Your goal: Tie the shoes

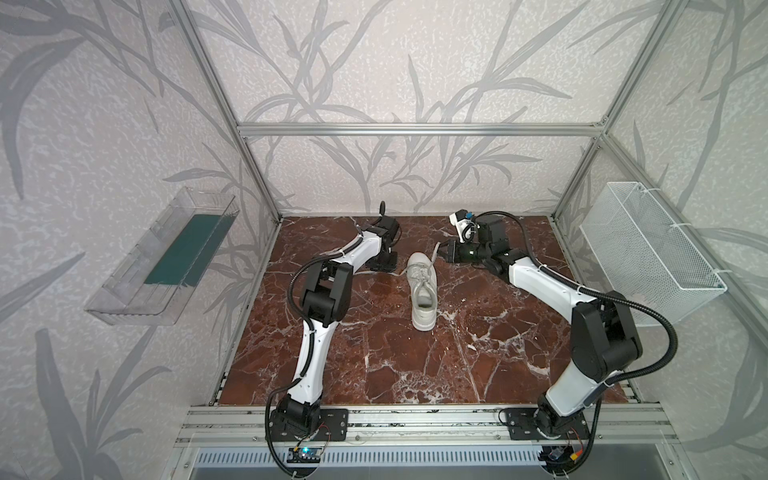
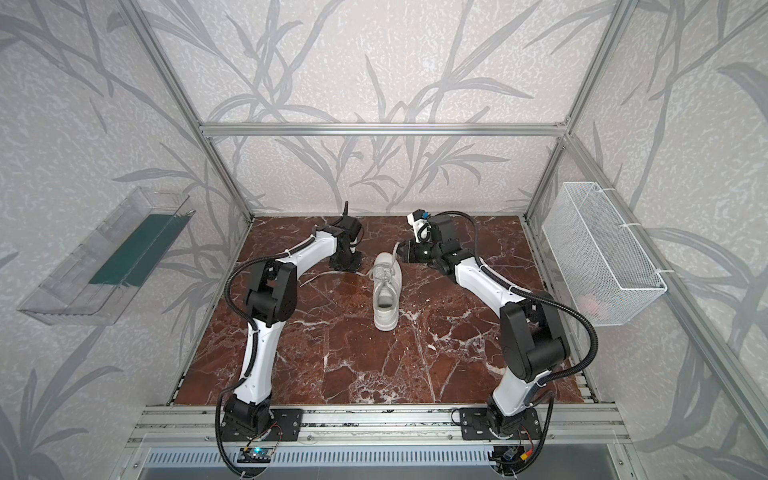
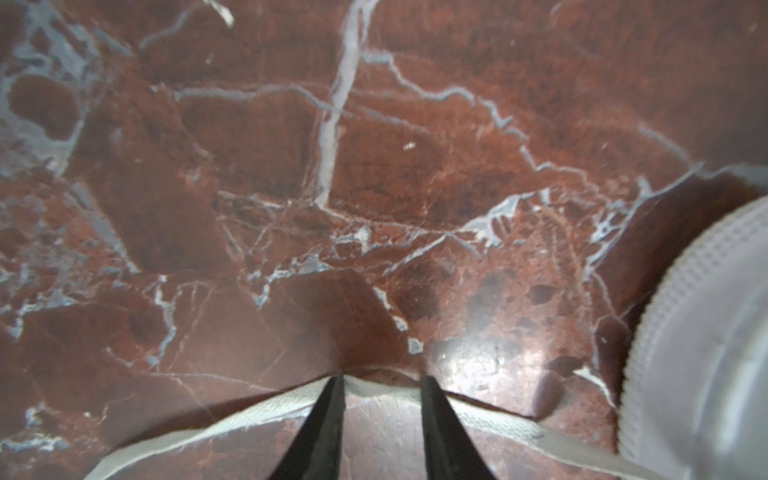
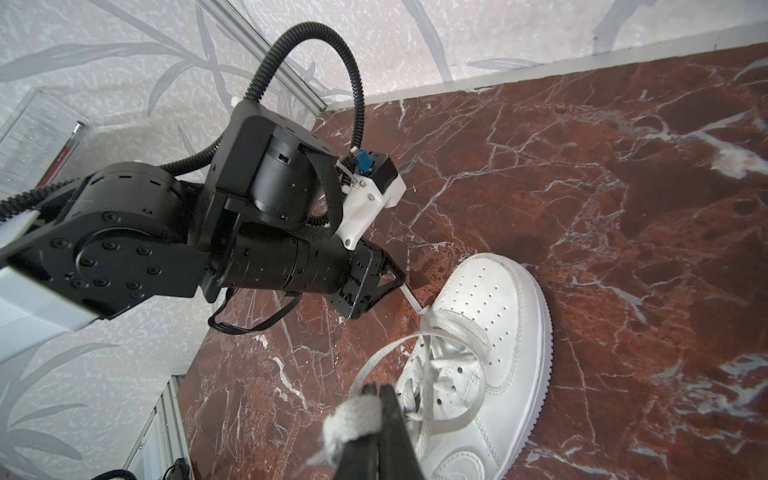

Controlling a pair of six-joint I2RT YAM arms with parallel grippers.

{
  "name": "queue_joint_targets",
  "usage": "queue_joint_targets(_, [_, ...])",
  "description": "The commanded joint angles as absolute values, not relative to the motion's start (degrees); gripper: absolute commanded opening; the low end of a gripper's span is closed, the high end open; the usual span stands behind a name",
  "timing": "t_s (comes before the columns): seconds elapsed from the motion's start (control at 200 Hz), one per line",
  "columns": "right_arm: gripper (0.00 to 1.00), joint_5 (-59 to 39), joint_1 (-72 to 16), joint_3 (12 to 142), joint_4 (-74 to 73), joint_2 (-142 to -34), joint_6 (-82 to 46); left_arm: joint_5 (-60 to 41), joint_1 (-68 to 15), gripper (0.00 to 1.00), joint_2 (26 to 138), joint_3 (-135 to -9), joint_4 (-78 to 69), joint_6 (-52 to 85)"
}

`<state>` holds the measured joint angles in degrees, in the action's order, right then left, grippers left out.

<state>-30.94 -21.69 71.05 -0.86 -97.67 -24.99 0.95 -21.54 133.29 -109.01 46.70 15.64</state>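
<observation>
A single white sneaker [image 1: 424, 291] lies mid-table in both top views, toe toward the back wall, its laces loose. My left gripper [image 1: 384, 266] points down at the table just left of the toe. In the left wrist view its jaws [image 3: 382, 376] stand apart. A flat white lace [image 3: 249, 419] lies on the marble across both fingertips, and the sole's edge [image 3: 706, 332] is beside it. My right gripper [image 1: 443, 250] hovers right of the toe. In the right wrist view it [image 4: 379, 388] is shut on the other lace [image 4: 357, 419], which rises in a loop from the eyelets.
The red marble table [image 1: 415, 365] is walled by aluminium frame posts. A clear plastic bin [image 1: 162, 262] hangs on the left wall. A white wire basket [image 1: 648, 249] hangs on the right wall. The arm bases sit on the front rail.
</observation>
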Motion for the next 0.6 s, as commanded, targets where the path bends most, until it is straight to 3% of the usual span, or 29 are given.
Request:
queue_joint_targets(0.0, [0.0,-31.4,-21.5,70.3,-0.7,-95.7,-24.5,2.8,-22.1,0.3,134.2,-107.7,48.0,16.5])
queue_joint_targets(0.24, [0.0,-31.4,-21.5,70.0,-0.9,-95.5,-24.8,4.8,-22.4,0.29,135.8,-107.5,48.5,16.4])
queue_joint_targets(0.595, [0.0,-31.6,-21.5,69.5,-1.0,-95.1,-24.8,1.6,-22.4,0.05,138.1,-112.1,52.2,15.2])
